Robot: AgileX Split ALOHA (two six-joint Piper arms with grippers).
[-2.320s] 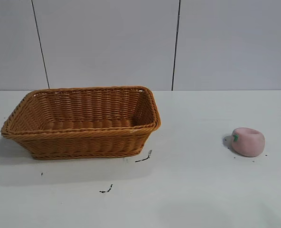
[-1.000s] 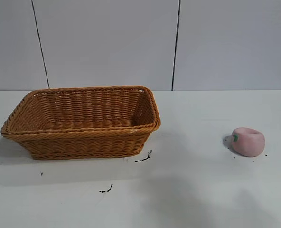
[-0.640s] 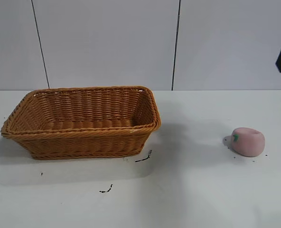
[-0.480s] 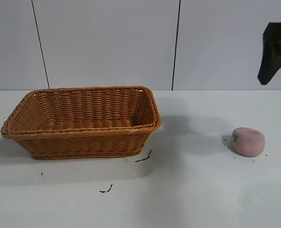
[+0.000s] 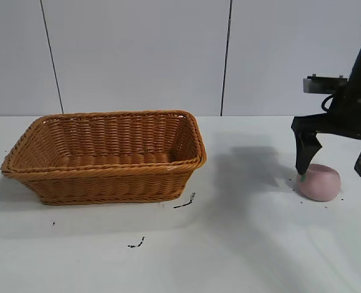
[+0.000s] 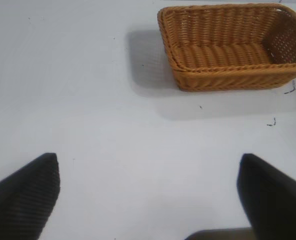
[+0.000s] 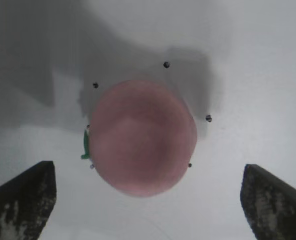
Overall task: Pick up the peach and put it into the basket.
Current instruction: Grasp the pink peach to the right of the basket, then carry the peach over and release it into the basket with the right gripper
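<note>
The pale pink peach (image 5: 319,182) with a green leaf mark lies on the white table at the right. It fills the middle of the right wrist view (image 7: 142,137). My right gripper (image 5: 333,168) hangs just above it, open, one finger at its left side and the other at the frame's right edge. In the right wrist view the gripper (image 7: 148,200) has its fingers wide apart, the peach just beyond them. The orange-brown wicker basket (image 5: 107,177) stands at the left, also seen in the left wrist view (image 6: 228,80). My left gripper (image 6: 148,195) is open over bare table, out of the exterior view.
Small black marks (image 5: 184,204) lie on the white table (image 5: 229,244) in front of the basket, and dark specks lie around the peach (image 7: 208,118). A grey panelled wall (image 5: 138,55) stands behind the table.
My right arm has come in from the upper right and dropped down over the peach. The peach and basket have not moved.
</note>
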